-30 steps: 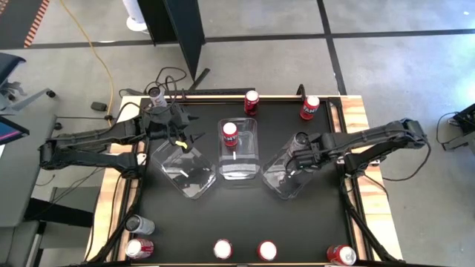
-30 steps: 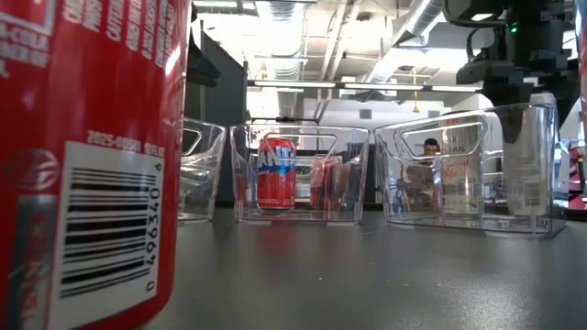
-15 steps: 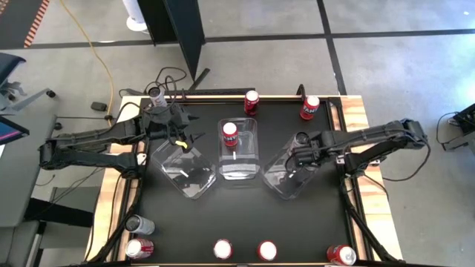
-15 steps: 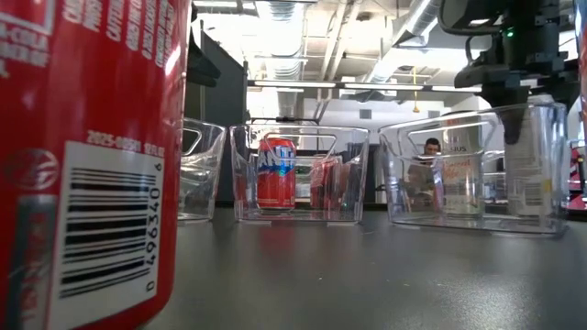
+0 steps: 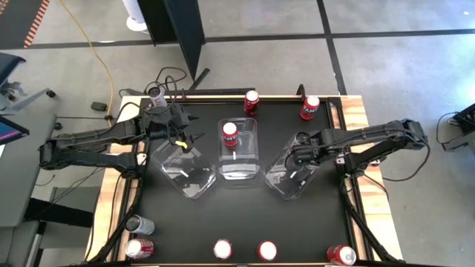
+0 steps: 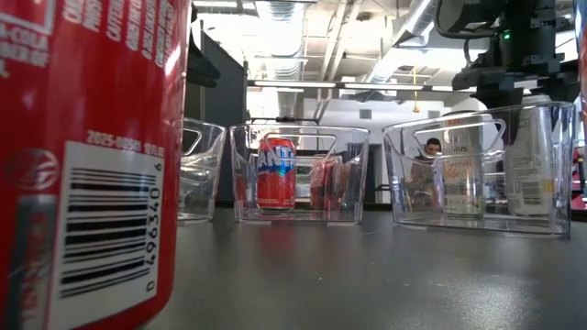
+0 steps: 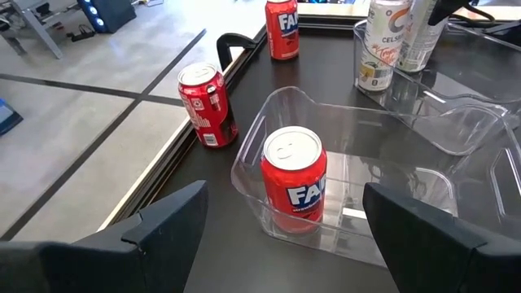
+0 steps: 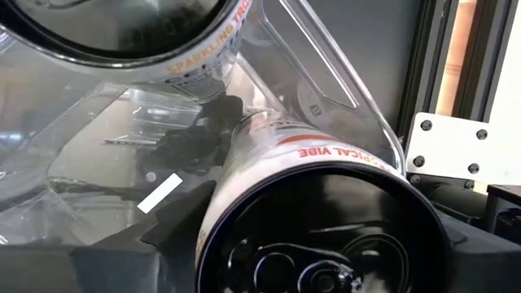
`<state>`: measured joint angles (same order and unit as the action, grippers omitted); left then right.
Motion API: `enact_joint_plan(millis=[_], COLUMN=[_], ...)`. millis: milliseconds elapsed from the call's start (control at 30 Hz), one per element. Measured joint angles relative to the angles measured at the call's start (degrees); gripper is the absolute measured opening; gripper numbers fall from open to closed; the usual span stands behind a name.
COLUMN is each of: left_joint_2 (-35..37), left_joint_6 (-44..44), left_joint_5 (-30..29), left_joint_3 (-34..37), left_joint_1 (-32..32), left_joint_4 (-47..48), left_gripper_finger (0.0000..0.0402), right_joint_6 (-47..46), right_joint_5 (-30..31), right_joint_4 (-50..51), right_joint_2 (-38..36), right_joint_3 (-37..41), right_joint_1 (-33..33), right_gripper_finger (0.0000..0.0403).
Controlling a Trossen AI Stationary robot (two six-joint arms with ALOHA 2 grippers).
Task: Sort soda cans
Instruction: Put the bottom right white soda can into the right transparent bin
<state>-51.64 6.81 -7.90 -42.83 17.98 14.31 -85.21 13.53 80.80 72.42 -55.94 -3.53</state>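
Three clear bins stand in a row mid-table. The middle bin (image 5: pixel 239 148) holds one upright red soda can (image 7: pixel 293 181). The right bin (image 5: pixel 291 174) holds two white soda cans (image 6: pixel 463 176) (image 6: pixel 527 170), both standing on its floor. My right gripper (image 5: pixel 300 153) points down over that bin, open, its fingers on either side of the nearer white can's top (image 8: pixel 326 236); I cannot tell whether they touch it. My left gripper (image 5: pixel 180 133) hangs open above the far end of the left bin (image 5: pixel 185 170), nothing between its fingers (image 7: pixel 285 244).
Two red cans (image 5: pixel 251 100) (image 5: pixel 310 106) stand at the table's far edge. Along the near edge stand a silver can (image 5: pixel 139 225) and several red ones (image 5: pixel 223 250) (image 5: pixel 266 251) (image 5: pixel 340 256). One red can (image 6: pixel 92 156) fills the low view's left.
My right gripper has swung a little toward the table's right edge, and the right bin with its two white cans has slid slightly the same way. The finger that reached down inside the bin now stands higher, near its rim.
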Motion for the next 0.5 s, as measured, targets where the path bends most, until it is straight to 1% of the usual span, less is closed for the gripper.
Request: enact_joint_plan(millis=[200, 500], left_joint_2=[0.0, 0.0], left_joint_6=[0.0, 0.02], left_joint_5=[-0.02, -0.02], left_joint_3=[0.0, 0.0], left_joint_1=[0.0, 0.0], left_joint_4=[-0.02, -0.02], left_gripper_finger=[0.032, 0.032], right_joint_6=[0.15, 0.09], right_joint_5=[0.1, 1.2], right_joint_4=[0.1, 0.21], right_joint_2=[-0.04, -0.04], right_joint_3=[-0.02, -0.02], right_joint_1=[0.0, -0.22], right_gripper_finger=[0.0335, 0.034])
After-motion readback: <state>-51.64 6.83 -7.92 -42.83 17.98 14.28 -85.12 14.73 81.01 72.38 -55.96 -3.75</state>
